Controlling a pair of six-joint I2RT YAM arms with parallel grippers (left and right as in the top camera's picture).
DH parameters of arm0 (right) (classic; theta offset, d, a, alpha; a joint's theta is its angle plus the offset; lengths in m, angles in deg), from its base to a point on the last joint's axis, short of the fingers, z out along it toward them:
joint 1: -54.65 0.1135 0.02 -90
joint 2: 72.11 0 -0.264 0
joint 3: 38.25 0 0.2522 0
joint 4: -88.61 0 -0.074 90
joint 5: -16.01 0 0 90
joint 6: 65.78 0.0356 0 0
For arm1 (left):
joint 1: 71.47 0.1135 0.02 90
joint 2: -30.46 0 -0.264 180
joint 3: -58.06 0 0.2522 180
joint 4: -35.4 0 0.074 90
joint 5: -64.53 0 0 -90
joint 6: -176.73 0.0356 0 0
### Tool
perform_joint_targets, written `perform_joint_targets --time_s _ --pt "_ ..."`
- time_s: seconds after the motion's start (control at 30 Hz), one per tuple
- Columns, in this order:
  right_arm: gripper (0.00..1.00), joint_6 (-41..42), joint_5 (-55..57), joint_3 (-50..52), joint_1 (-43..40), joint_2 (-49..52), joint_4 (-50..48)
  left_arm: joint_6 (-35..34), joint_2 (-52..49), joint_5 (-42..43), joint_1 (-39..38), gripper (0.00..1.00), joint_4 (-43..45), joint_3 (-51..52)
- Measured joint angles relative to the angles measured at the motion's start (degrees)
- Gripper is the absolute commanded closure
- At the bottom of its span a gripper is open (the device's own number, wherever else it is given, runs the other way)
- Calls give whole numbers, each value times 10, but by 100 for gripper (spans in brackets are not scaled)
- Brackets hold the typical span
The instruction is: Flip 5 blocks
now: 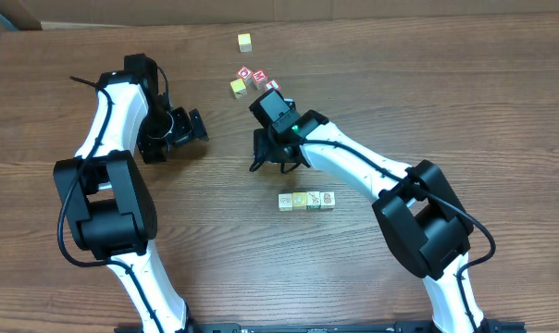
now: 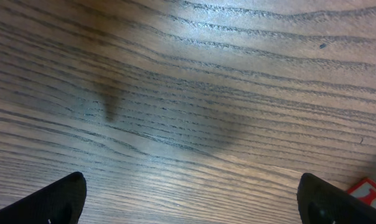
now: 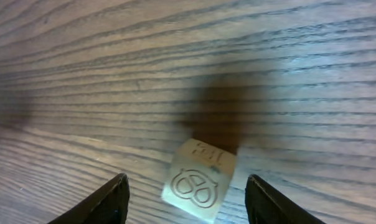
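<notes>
Several pale blocks (image 1: 307, 200) sit in a row nearest the robot, probably already flipped; beyond them another block (image 3: 199, 180) lies tilted between the right gripper's (image 3: 188, 200) parted jaws, untouched, seemingly the one in hand; farther off, the left gripper (image 2: 191, 205) gapes wide, holding nothing

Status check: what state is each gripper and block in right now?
left gripper: open, empty.
right gripper: open, straddling one block without touching it.
that block: on the table, ungripped.
row of four blocks: flat, touching side by side.
red-and-white cubes: resting, untouched.
</notes>
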Motion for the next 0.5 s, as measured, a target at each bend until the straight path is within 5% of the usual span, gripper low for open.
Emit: perform_joint_targets --time_s 0.5 --pt "56 22 22 12 1 0 5 0 0 0 0 0 0 0"
